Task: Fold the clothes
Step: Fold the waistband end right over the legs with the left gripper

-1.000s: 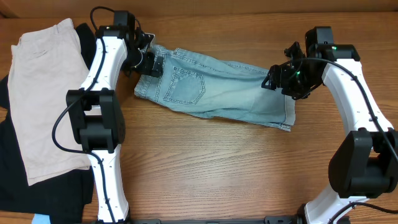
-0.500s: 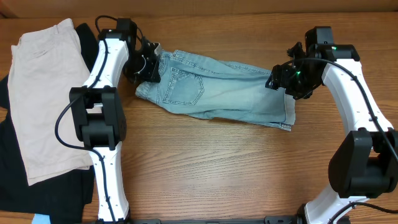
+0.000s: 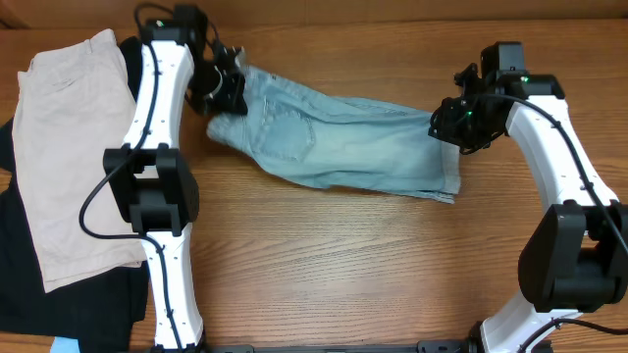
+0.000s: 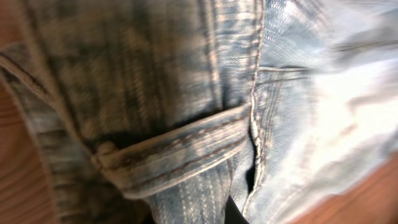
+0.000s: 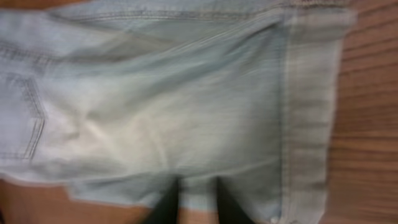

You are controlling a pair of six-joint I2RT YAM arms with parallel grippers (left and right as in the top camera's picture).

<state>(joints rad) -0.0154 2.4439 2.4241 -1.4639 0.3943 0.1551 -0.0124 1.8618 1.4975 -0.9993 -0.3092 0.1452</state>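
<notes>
Denim shorts (image 3: pixel 343 147) on wooden table (image 3: pixel 343 265)

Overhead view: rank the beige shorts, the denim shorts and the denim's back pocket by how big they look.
1. beige shorts, largest
2. denim shorts, somewhat smaller
3. back pocket, smallest by far

The faded light-blue denim shorts (image 3: pixel 343 137) lie stretched across the far middle of the counter (image 3: pixel 343 275), slanting from far left to nearer right. The waistband end is at the left, bunched. A stitched back pocket faces up, and the cuffed hem lies at the right.
</notes>
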